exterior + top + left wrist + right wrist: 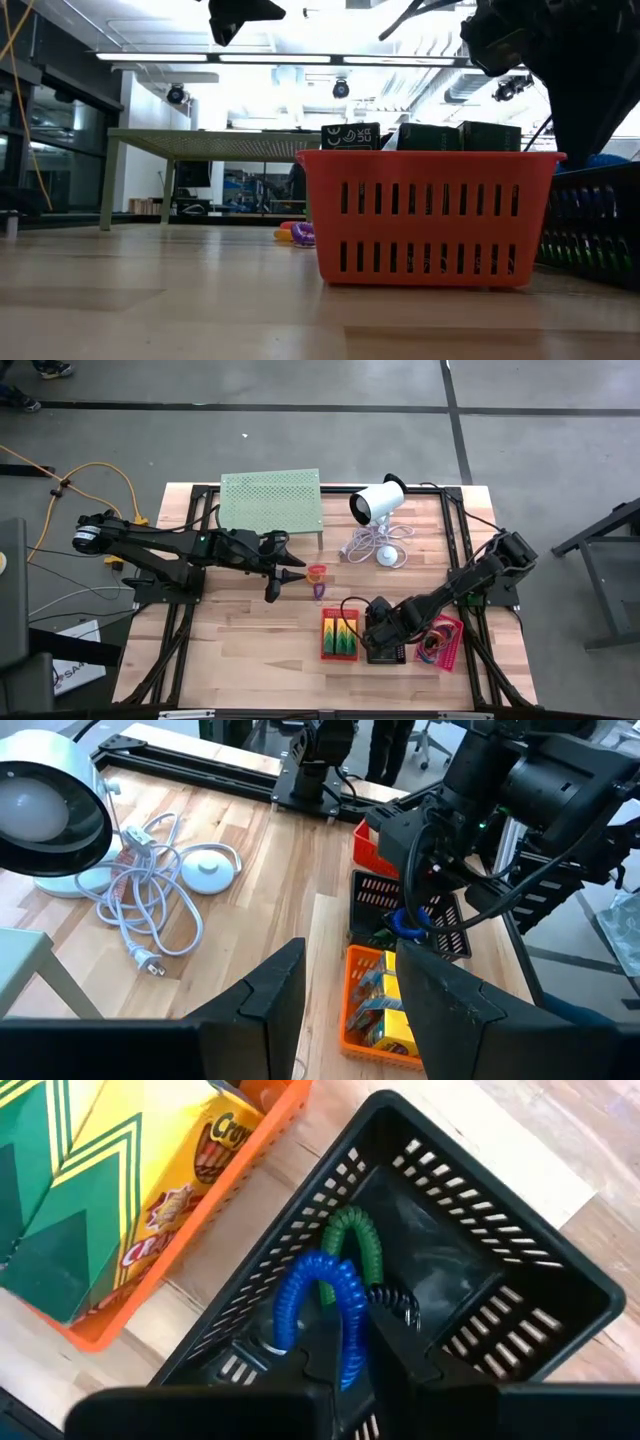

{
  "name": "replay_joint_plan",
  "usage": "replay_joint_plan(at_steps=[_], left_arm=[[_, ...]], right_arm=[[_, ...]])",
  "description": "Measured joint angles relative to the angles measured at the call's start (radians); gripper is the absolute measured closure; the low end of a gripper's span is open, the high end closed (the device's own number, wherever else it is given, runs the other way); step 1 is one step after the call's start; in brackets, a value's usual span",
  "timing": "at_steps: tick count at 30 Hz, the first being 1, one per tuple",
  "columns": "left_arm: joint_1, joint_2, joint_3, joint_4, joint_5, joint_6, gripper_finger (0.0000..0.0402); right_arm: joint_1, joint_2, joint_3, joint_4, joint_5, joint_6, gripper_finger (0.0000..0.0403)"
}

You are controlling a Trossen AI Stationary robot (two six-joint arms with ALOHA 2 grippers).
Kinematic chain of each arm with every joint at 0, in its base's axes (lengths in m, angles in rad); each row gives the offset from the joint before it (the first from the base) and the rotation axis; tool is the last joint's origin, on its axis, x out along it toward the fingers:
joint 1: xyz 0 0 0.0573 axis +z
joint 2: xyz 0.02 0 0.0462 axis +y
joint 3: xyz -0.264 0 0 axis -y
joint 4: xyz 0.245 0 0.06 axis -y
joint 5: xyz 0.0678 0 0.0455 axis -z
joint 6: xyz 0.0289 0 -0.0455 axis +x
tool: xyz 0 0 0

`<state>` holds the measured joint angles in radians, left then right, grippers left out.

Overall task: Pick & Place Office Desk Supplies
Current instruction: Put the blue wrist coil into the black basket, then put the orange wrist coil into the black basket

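Note:
My right gripper point(352, 1342) is shut on a blue coiled loop point(300, 1285) over the black mesh basket point(520, 1270), which stands between the red basket point(340, 632) of flat green packs point(60, 1190) and the pink basket point(445, 642) holding coloured loops. A green coiled loop point(352, 1240) and a black one point(395, 1298) are in the black basket. My left gripper point(285, 585) hovers open and empty at mid-table, beside a red loop point(317, 571) and a purple loop point(319, 591) lying on the wood. My right gripper pinches one side of the blue loop's coil point(350, 1315) between its two fingers, coming from above and pointing down into the black basket. The loop stands arched beyond the fingertips inside the basket's opening. Whether it rests on the basket's bottom, I cannot tell.
A pale-green perforated stand point(271, 500) is at the table's far side. A white cylinder device point(377, 503) with its coiled cable point(375, 545) is to the right of it. Bare wood lies at the near left point(240, 660).

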<state>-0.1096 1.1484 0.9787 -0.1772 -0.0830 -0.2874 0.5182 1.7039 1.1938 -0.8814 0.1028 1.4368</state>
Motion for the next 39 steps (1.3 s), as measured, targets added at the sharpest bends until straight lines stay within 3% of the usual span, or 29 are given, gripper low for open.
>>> replay_joint_plan(at_steps=[9,22,31,39], left_arm=[[0.0,0.0,0.0,0.0,0.0,0.0,0.0249],[0.0,0.0,0.0,0.0,0.0,0.0,0.0249],[0.0,0.0,0.0,0.0,0.0,0.0,0.0249],[0.0,0.0,0.0,-0.001,0.0,0.0,0.0249]], right_arm=[[0.0,0.0,0.0,0.006,-0.002,0.0,0.0371],[0.0,0.0,0.0,0.006,-0.001,0.003,0.0273],[-0.005,-0.006,0.0,0.004,0.029,-0.005,0.0271],[-0.087,-0.104,0.0,-0.023,0.106,-0.186,0.0272]])
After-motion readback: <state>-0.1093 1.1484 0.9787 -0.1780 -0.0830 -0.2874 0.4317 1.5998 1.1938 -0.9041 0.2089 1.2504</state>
